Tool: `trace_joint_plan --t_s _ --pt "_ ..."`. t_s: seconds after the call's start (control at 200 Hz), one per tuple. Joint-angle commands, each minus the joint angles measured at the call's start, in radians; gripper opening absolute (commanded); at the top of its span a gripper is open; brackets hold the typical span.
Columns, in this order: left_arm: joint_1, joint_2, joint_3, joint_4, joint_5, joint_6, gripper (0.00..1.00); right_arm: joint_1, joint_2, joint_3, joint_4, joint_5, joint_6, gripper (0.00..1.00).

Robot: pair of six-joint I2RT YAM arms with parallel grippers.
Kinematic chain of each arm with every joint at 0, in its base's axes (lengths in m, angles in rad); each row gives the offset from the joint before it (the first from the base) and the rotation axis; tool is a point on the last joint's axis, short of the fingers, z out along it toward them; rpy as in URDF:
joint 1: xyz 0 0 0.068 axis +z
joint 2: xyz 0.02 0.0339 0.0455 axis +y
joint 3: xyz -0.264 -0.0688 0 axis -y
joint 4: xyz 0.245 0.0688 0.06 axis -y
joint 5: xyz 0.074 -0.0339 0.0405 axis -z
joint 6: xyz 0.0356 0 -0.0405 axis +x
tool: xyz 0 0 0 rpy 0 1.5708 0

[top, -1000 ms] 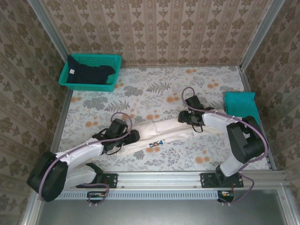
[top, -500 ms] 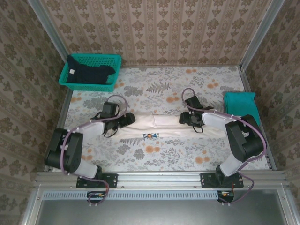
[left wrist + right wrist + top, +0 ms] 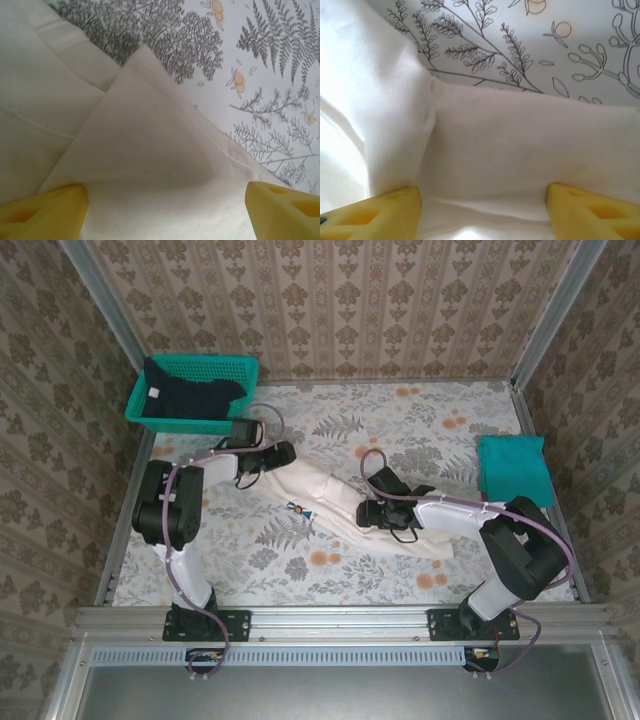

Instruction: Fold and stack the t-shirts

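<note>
up close, left hand [image 3: 165, 200] and right hand [image 3: 482, 205] gape over cream-white t-shirt [image 3: 325, 490], maybe pressing; overhead shows its print [image 3: 297, 508].

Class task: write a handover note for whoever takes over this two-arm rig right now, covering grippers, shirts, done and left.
Left gripper: at the far-left end of the cream-white printed cloth t-shirt, fingers apart, cloth between; grip unclear.
Right gripper: same, near its middle.
Done: plain teal cloth t-shirt folded at the right edge of the table.
Left: finish folding the white one, stack it; dark navy t-shirt lies in the teal plastic mesh basket.
</note>
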Motion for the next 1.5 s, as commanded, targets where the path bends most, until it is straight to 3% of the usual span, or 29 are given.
trace_joint_plan --t_s 0.0,0.09,0.195,0.33,0.425,0.55,0.705,0.965,1.175,1.495 --pt "0.000 0.011 0.019 -0.100 0.001 0.029 0.84 -0.005 -0.099 -0.013 -0.070 0.083 0.025 0.67" --pt "-0.004 -0.051 0.006 -0.130 -0.037 0.056 0.84 -0.033 -0.228 -0.032 -0.127 0.187 0.032 0.68" --pt "0.000 -0.131 -0.030 -0.162 -0.070 0.081 0.84 -0.133 -0.378 -0.086 -0.200 0.233 0.072 0.68" --pt "-0.003 -0.235 -0.100 -0.134 -0.060 0.086 0.84 -0.338 -0.512 -0.160 -0.343 0.196 0.106 0.71" --pt "-0.001 -0.266 -0.129 -0.116 -0.057 0.080 0.84 -0.474 -0.556 -0.208 -0.388 0.129 0.109 0.78" --pt "0.002 -0.274 -0.158 -0.093 -0.055 0.064 0.84 -0.560 -0.537 -0.241 -0.355 0.010 0.070 0.79" --pt "-0.027 -0.251 -0.146 -0.063 -0.038 0.051 0.83 -0.555 -0.497 -0.185 -0.292 -0.078 -0.016 0.74" --pt "-0.049 0.010 0.008 -0.066 0.021 0.022 0.83 -0.452 -0.338 -0.101 -0.215 -0.141 -0.083 0.73" --pt "-0.081 0.223 0.302 -0.225 0.050 0.063 0.83 -0.282 -0.256 -0.100 -0.166 -0.100 -0.067 0.73" --pt "-0.126 0.529 0.802 -0.449 0.088 0.116 0.83 -0.105 -0.091 -0.113 -0.051 -0.129 0.019 0.73"
